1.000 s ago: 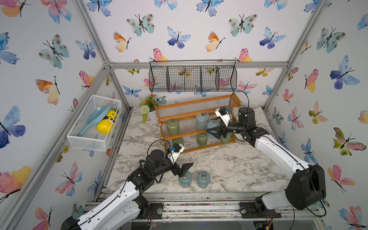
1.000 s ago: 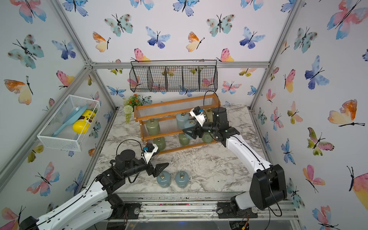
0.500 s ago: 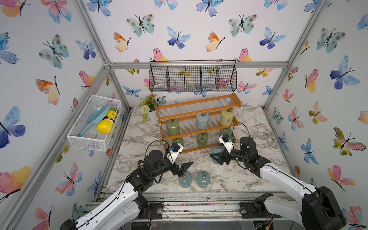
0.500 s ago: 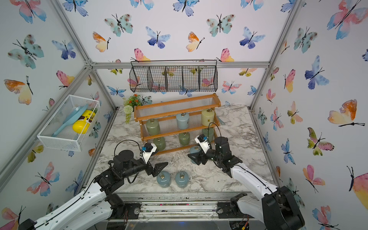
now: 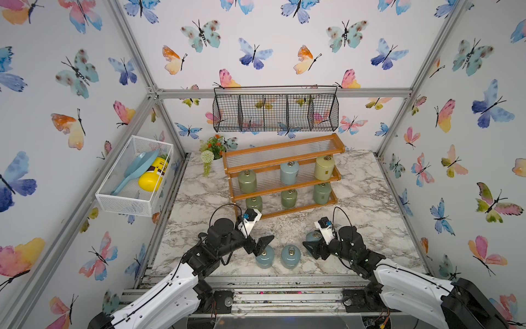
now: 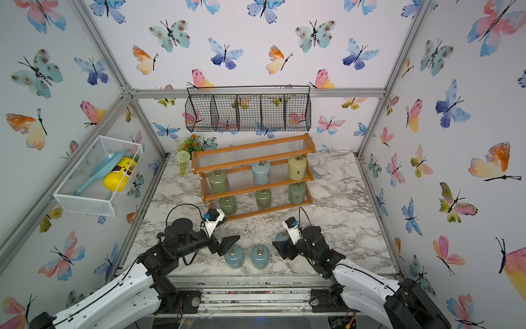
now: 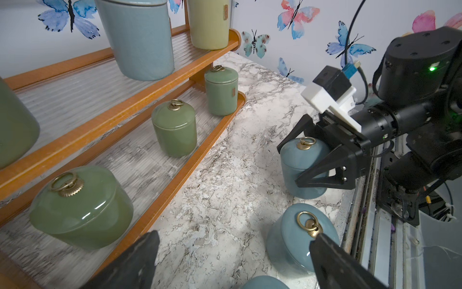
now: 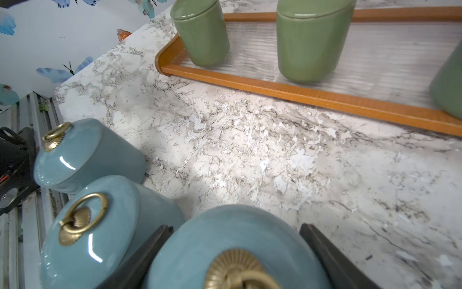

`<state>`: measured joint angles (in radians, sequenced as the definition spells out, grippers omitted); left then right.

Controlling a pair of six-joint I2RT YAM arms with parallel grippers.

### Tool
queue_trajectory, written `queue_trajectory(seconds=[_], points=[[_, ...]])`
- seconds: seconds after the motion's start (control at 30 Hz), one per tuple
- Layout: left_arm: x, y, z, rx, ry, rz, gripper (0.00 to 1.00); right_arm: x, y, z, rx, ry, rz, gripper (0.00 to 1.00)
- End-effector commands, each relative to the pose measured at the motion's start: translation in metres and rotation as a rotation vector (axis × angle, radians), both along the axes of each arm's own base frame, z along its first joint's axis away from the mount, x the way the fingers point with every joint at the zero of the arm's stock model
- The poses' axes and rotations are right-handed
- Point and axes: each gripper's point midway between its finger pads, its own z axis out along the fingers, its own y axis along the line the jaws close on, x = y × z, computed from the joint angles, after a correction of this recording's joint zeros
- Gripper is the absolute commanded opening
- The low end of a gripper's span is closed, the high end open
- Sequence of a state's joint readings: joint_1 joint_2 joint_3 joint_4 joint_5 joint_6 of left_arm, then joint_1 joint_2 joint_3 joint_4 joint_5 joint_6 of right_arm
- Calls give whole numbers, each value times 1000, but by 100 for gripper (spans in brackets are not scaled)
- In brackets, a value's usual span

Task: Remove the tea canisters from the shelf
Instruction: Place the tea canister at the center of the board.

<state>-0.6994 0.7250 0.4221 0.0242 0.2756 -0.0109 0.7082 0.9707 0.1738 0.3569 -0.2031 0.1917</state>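
Right gripper (image 7: 287,164), clamped on pale blue canister (image 8: 225,237), now has it down off the shelf (image 8: 300,96) (left gripper (image 7: 233,240) gapes empty); six remain.

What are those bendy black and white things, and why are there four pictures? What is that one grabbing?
Those are two robot arms, each ending in a pincer called a gripper. Two pictures look down from two cameras up high, so they look almost the same. The other two come from a small camera on each wrist, so the jars look huge there. On the marble table stands a wooden shelf holding six jars: four green, one blue and one yellow. Two blue jars stand on the table near the front. The right gripper is shut on a third blue jar beside them. The left gripper is open and holds nothing.
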Motion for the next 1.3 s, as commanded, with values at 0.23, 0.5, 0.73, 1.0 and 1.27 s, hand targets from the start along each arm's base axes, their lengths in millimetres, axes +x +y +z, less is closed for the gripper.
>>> queue_trajectory(seconds=[0.23, 0.5, 0.73, 1.0, 1.27], points=[[3, 3, -1, -24, 12, 31, 98, 22, 3, 19, 0, -89, -152, 71], [3, 5, -2, -31, 7, 45, 98, 20, -1, 13, -19, -60, -225, 71], [2, 5, -7, -38, 22, 43, 98, 15, -4, 5, -28, -34, -256, 72], [1, 7, -12, -42, 29, 52, 98, 14, -4, 1, -48, -10, -285, 78], [2, 7, -12, -37, 28, 53, 98, 10, -8, -1, -54, 9, -309, 81]])
